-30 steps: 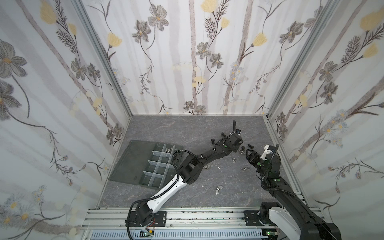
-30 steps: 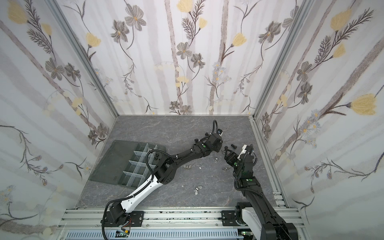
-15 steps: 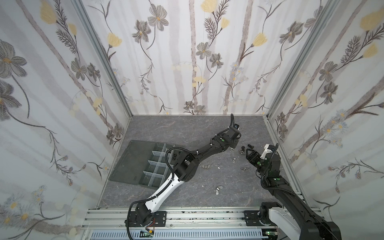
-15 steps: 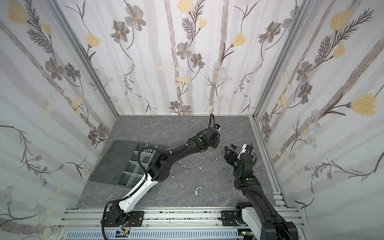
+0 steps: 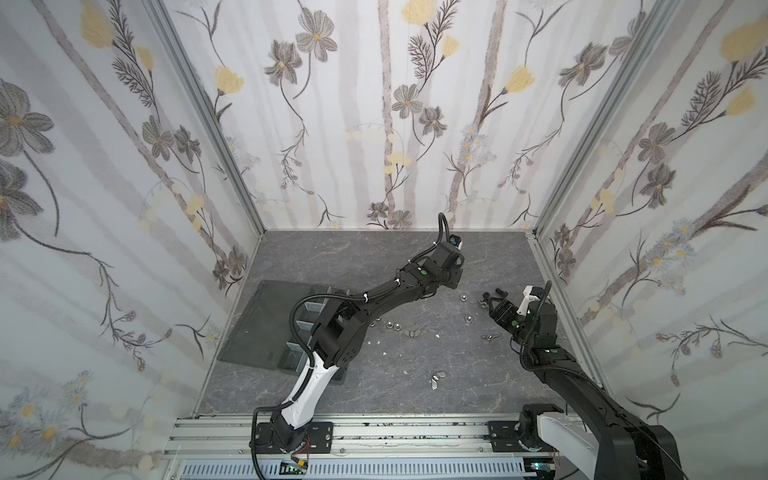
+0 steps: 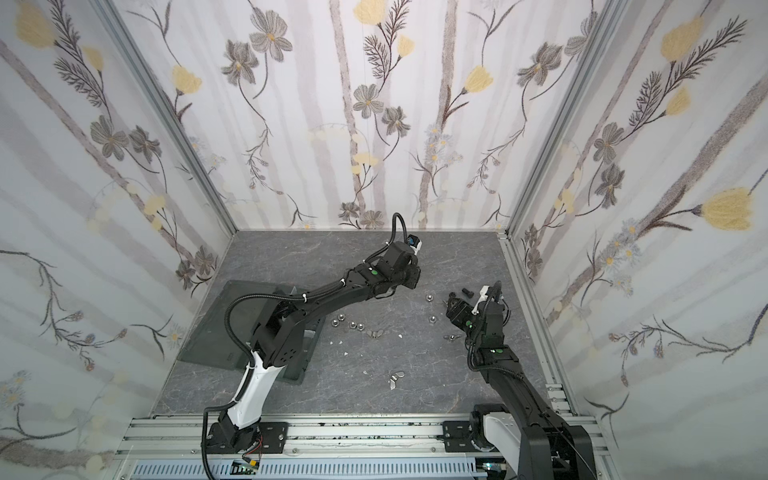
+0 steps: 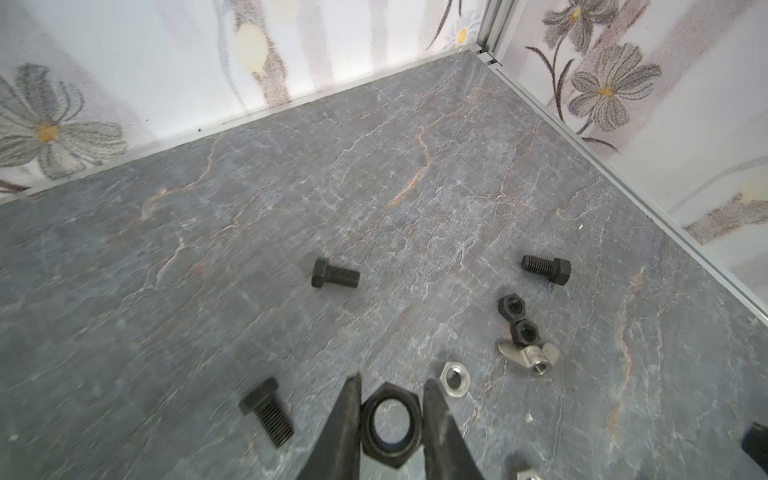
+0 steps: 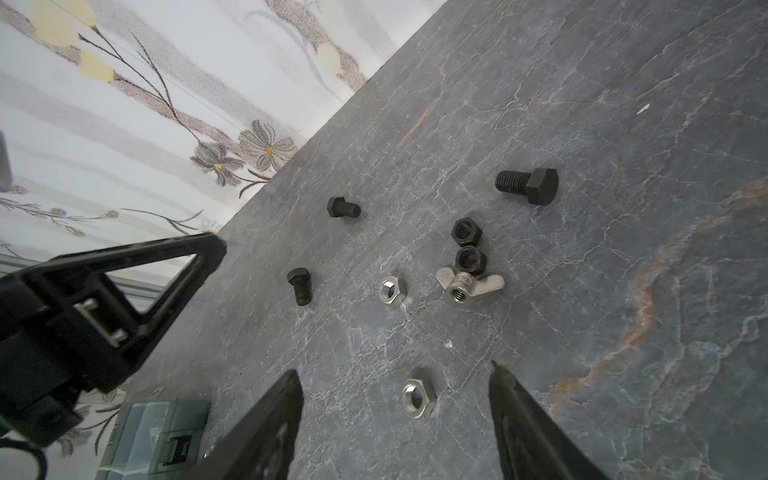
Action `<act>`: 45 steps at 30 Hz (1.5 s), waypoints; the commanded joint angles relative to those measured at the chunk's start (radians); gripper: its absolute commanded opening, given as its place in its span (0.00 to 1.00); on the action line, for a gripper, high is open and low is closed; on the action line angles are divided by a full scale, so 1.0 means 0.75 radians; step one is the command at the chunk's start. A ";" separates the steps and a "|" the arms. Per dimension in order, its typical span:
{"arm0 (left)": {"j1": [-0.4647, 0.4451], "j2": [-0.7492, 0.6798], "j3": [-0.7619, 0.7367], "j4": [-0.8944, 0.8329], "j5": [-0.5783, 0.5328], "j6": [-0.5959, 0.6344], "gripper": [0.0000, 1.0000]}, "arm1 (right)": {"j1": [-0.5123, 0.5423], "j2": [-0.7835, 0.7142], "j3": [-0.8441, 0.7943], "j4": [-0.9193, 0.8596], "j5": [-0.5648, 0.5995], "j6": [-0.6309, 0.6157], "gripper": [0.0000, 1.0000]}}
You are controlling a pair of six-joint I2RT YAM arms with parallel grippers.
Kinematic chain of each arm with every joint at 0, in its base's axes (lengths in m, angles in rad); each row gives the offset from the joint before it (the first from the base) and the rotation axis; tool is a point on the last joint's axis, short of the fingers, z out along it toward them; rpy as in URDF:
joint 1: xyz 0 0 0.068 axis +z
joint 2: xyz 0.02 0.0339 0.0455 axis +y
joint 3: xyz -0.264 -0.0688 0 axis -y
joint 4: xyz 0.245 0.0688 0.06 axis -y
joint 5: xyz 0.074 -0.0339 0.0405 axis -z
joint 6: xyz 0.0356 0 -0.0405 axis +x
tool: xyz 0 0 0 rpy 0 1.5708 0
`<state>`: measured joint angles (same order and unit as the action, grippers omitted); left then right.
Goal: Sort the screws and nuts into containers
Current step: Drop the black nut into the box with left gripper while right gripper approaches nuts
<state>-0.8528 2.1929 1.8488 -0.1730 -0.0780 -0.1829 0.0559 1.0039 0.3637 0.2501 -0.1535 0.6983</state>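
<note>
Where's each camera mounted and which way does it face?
Top views: high over the front rail, looking down at the table; left arm and right arm show.
Left wrist: looks along the left gripper, shut on a black nut.
Right wrist: looks down through the open right gripper at a silver nut.
Both wrist views share the wing nut.

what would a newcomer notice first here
The left gripper, right of centre on the table, has a big black nut pinched between its fingers. The right gripper stands open near a silver nut on the right side, with black bolts scattered beyond. The tray sits at the left, partly under the left arm.
</note>
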 commanded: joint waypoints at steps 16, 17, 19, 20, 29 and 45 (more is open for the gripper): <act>0.170 -0.664 -0.953 0.308 -0.084 -0.191 0.23 | 0.090 0.184 0.058 0.114 -0.142 0.024 0.74; 0.175 -0.704 -1.009 0.312 -0.098 -0.193 0.23 | 0.099 0.188 0.060 0.116 -0.141 0.024 0.74; 0.187 -0.775 -1.106 0.310 -0.127 -0.212 0.23 | 0.118 0.195 0.063 0.122 -0.135 0.024 0.73; 0.196 -0.811 -1.157 0.312 -0.132 -0.224 0.23 | 0.129 0.199 0.063 0.126 -0.131 0.023 0.73; 0.316 -1.053 -1.454 0.302 -0.160 -0.307 0.23 | 0.204 0.220 0.062 0.164 -0.106 0.037 0.73; 0.508 -1.046 -1.551 0.312 -0.094 -0.312 0.26 | 0.246 0.217 0.063 0.154 -0.087 0.047 0.72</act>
<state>-0.4789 1.3972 0.6842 0.0330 -0.1638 -0.4004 0.2367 1.1645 0.4038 0.3321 -0.2314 0.7250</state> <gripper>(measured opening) 0.249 0.723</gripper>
